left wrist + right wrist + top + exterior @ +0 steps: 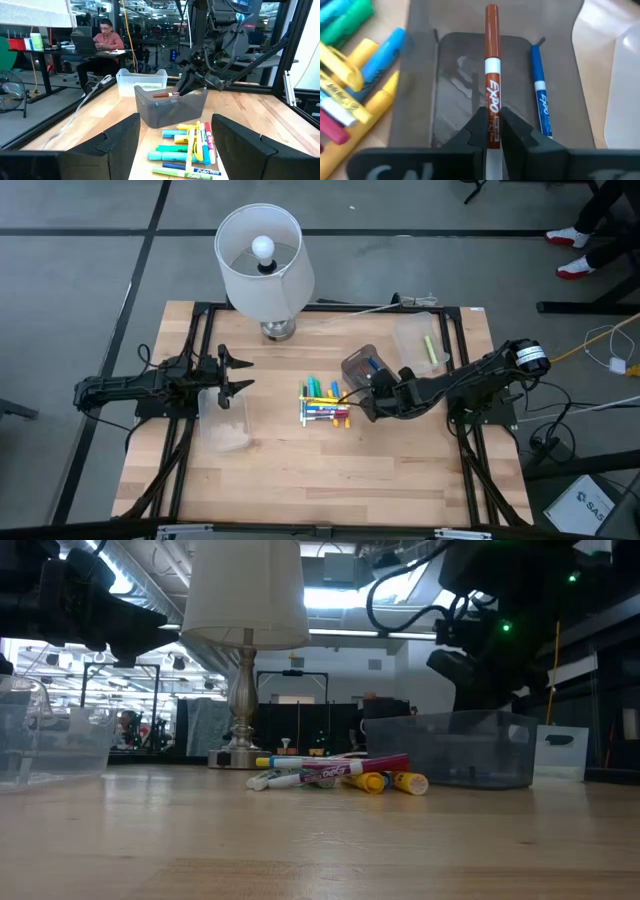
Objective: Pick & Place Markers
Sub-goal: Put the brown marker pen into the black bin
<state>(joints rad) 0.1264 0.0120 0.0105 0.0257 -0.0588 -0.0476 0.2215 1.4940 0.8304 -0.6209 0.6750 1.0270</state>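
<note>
A: Where are the markers?

B: Most lie in a pile [325, 404] in the middle of the tabletop [330, 480]. They are yellow, green, blue and pink. One brown marker [491, 85] is in the right tool [493, 131].

A: Is that tool shut?

B: Yes. Its two fingers pinch tight on the brown marker near its white end. The marker sticks out over the gray bin [447, 90].

A: Is anything in the gray bin?

B: A blue marker [539, 90] lies on its floor, just beside the brown one but not touching it.

A: Where is the gray bin?

B: Right next to the pile, on the right arm's side. The right tool hangs just above it.

A: And the left tool?

B: The left tool [232, 374] is open wide and holds nothing. It is well apart from the pile, above a clear bin [226, 420] on the left side.

A: What else is there?

B: A lamp [262, 262] stands at the back of the tabletop. Another clear bin [420, 345] sits behind the gray one, with a yellow marker [431, 348] in it. A person [102, 37] sits at a desk far behind.
</note>
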